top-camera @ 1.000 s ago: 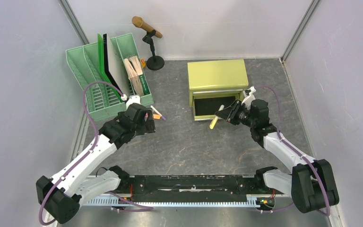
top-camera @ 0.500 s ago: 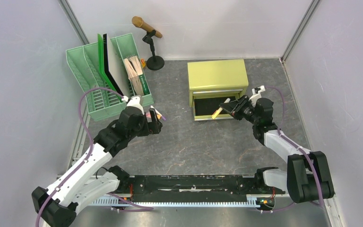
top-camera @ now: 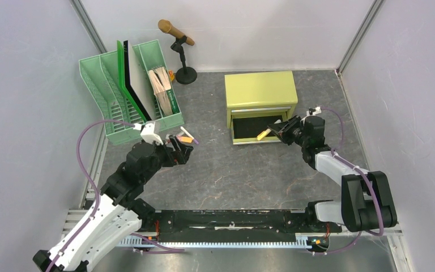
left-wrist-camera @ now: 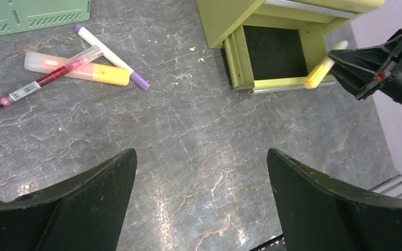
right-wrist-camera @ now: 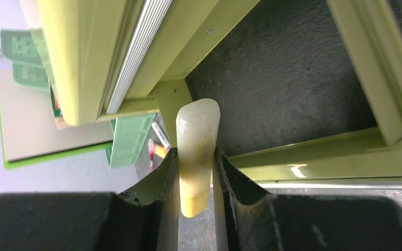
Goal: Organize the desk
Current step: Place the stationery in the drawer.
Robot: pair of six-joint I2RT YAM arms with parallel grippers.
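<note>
Desk: the large dark grey tabletop with pale stone-like veins [top-camera: 232,175] is spread from the arm bases at the near edge to the pale walls at the back, and everything else is carried on it.
Left gripper: the black two-finger gripper [left-wrist-camera: 201,157] is held above bare desk left of centre; its jaws are spread wide apart and nothing is between them.
Pens: just beyond the left gripper three are lying on the desk in a touching cluster: a thin pink pen [left-wrist-camera: 36,86], a highlighter with a yellow body and clear cap [left-wrist-camera: 78,70], and a white pen with a purple cap [left-wrist-camera: 112,49]. The pink pen is laid across the highlighter.
Right gripper: the black gripper [right-wrist-camera: 196,162] is clamped on a pale yellow marker [right-wrist-camera: 198,130], which is gripped near its lower end.
Marker position: it is held at the front rim of the open drawer [top-camera: 249,127], with its rounded end pointed over the black lining; whether the rim is touched cannot be told.
Cabinet: the small yellow-green two-drawer cabinet [top-camera: 260,89] is set right of centre; only its lower drawer is pulled out.
File rack: a green plastic slotted rack [top-camera: 119,116] is placed at the far left, with flat boards stood in it.
Microphone: a brown microphone on a black stand [top-camera: 175,32] is set by the back wall.
</note>
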